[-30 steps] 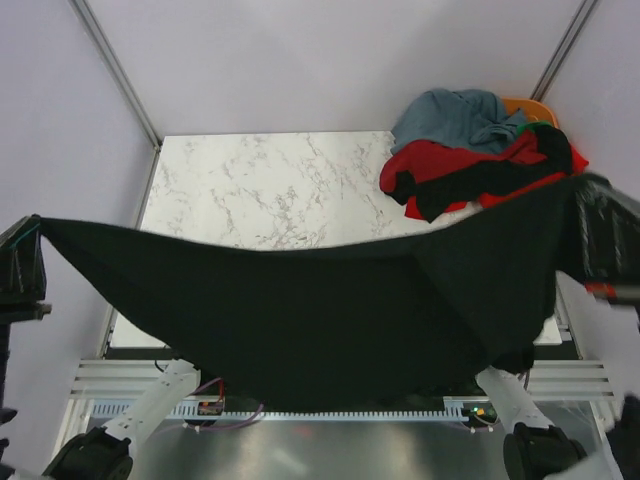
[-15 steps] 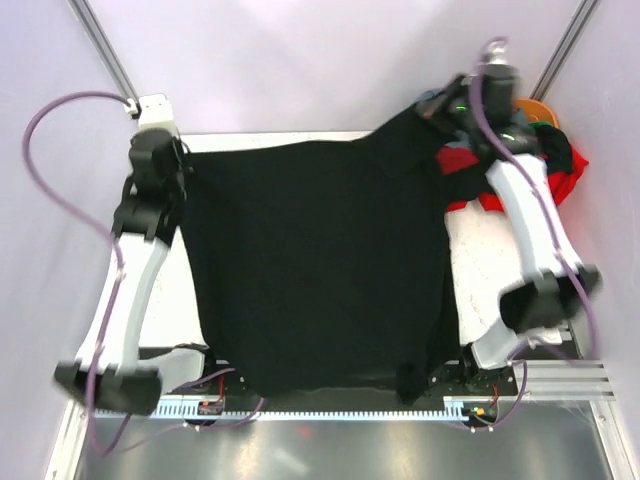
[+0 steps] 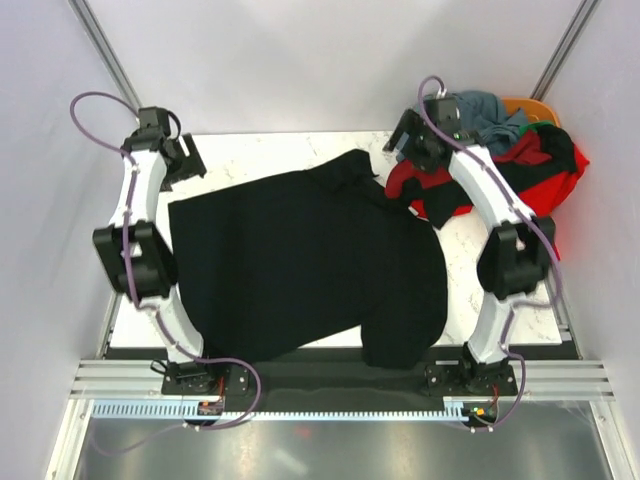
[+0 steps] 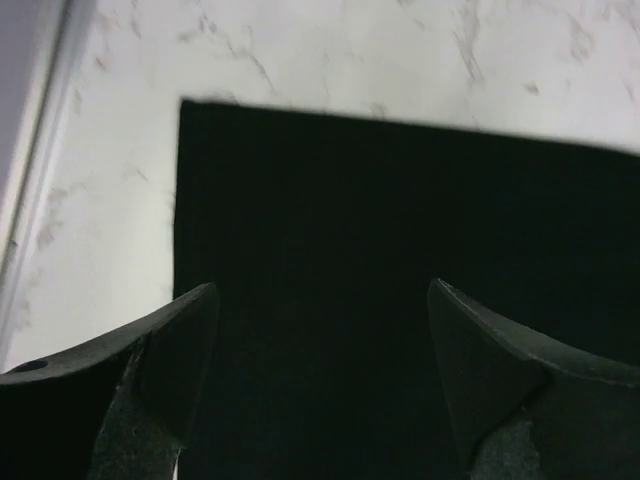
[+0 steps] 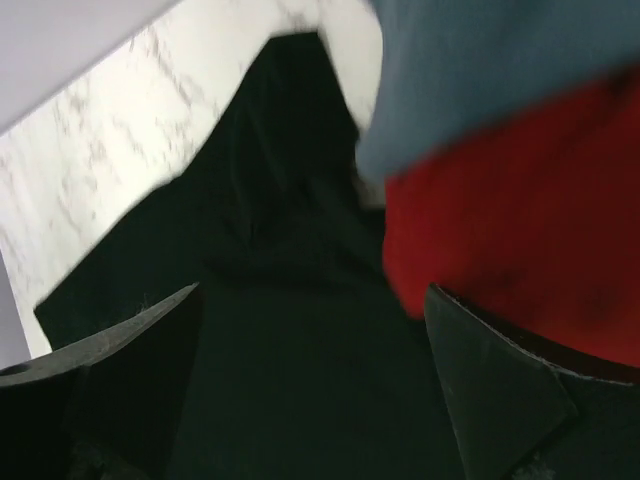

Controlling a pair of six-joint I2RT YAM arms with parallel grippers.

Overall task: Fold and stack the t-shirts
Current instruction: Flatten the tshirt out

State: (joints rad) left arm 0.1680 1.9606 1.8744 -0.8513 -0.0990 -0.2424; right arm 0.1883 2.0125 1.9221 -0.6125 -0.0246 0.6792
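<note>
My left gripper [image 4: 322, 300] stands wide, nothing between its fingers, and it hovers over the far left corner of the black t-shirt [image 3: 300, 260], apart from the cloth. From the left wrist I see a straight edge and a square corner of that shirt lying flat on the marble table [image 3: 260, 155], near the table's left edge. My right gripper [image 5: 312, 295] is just as wide and just as empty. It hangs by the table's far right part, above a bunched, pointed fold of the black shirt, with red and grey-blue cloth blurred just to its right.

From the top camera, the black shirt lies spread across most of the table, a little skewed. Its left side is smooth; its right side is rumpled, and a lobe of it reaches the near edge towards the near right corner.

In the far right corner sits the heap: a red t-shirt [image 3: 555, 185] spilling towards the right edge, a grey-blue t-shirt [image 3: 480, 108] on top at the back, another black one [image 3: 545, 150] across the red, and a sliver of orange [image 3: 530, 104] behind. The black shirt's right side touches the heap
</note>
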